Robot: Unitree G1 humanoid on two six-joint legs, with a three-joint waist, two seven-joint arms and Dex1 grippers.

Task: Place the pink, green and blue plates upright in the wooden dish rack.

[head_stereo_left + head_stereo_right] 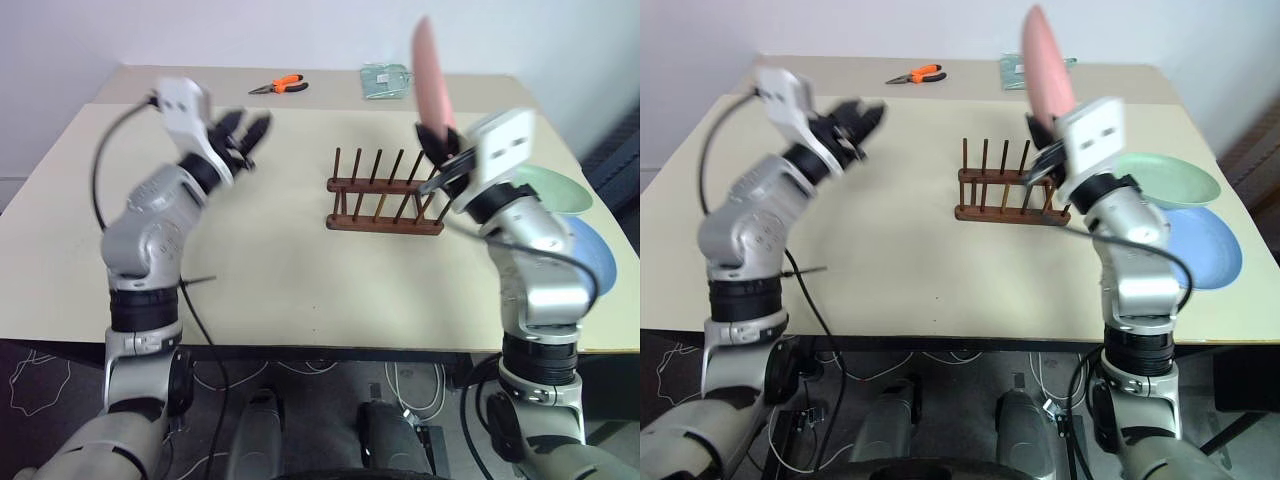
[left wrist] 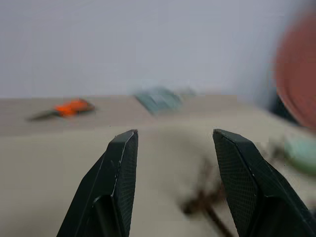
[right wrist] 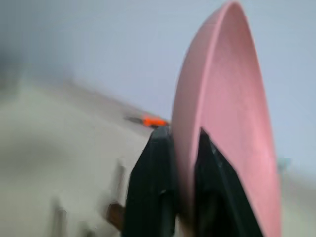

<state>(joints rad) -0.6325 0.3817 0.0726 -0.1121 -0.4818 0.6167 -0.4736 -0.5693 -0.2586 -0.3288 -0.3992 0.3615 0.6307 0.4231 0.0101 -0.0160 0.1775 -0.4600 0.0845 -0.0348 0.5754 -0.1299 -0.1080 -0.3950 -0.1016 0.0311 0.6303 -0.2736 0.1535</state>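
pink plate [image 1: 432, 85], one, stands on edge, pinched by the right gripper [image 1: 438, 150] above the one wooden dish rack [image 1: 384, 205]. one green plate [image 1: 556, 188] overlaps one blue plate [image 1: 590, 252] on the table [image 1: 280, 280]. left gripper [image 1: 245, 138] hangs part-open, holding nothing.

Pliers [image 1: 277, 87] lie on table [image 1: 260, 270] behind rack [image 1: 384, 195]

Both arms are done in silver-grey rounded shells with black bands at the joints. A white boxy module is mounted on each wrist, loose black cables are looped alongside, and the fingers [image 2: 116, 190] are matte black with textured pads.
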